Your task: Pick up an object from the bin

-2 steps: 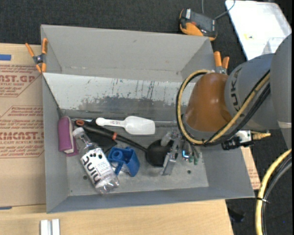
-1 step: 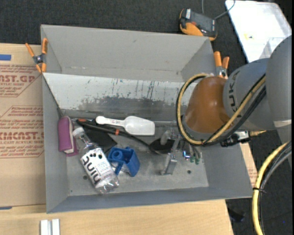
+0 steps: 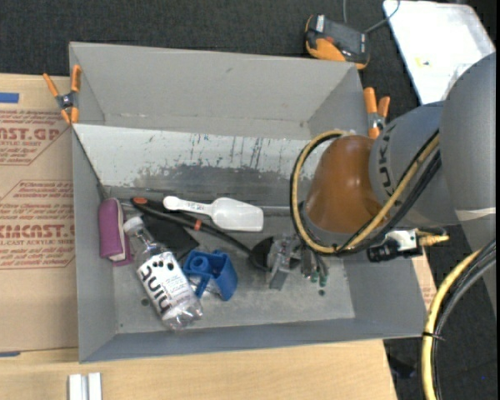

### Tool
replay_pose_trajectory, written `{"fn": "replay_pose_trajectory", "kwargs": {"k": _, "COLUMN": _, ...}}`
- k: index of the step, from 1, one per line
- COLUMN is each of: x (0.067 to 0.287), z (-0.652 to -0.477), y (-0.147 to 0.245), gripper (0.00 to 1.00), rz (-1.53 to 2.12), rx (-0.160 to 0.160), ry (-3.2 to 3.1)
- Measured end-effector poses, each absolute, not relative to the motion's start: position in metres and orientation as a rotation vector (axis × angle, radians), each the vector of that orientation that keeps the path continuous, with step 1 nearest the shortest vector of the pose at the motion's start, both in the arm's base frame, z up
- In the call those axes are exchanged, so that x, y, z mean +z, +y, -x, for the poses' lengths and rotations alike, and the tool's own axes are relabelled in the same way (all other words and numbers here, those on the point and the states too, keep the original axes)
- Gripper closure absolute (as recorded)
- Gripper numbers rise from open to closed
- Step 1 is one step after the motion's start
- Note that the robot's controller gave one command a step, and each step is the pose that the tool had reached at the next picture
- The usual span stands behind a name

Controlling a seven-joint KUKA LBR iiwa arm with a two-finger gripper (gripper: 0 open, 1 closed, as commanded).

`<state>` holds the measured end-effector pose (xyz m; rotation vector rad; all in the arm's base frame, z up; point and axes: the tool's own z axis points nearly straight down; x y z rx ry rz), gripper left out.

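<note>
Claw point(image 3: 282, 267): down low at the bin floor point(image 3: 258, 308), right of centre; wide or narrow, cannot tell.
Nearest thing: black long-handled tool point(image 3: 260, 255), its head just left of the claw, touching or nearly so.
Long axis: handle runs left and far, away from the claw.
Beyond: blue plastic piece point(image 3: 212, 273) left; white scoop point(image 3: 225, 213) far-left; clear bottle point(image 3: 165, 288) and purple block point(image 3: 110, 228) by the left wall.
Surface: bare grey metal.
Room: open floor near and right; probably crowded leftward.

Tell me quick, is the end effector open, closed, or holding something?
End effector: cannot be told. It sits low in the grey bin, beside one end of a black utensil.
</note>
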<state>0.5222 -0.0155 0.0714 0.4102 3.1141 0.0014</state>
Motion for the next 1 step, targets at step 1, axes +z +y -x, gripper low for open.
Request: {"fn": "replay_pose_trajectory", "kwargs": {"k": 1, "x": 0.0714, "z": -0.5223, "y": -0.0154, "gripper": 1.0, "rz": -0.41, "rx": 0.001, "ry": 3.114}}
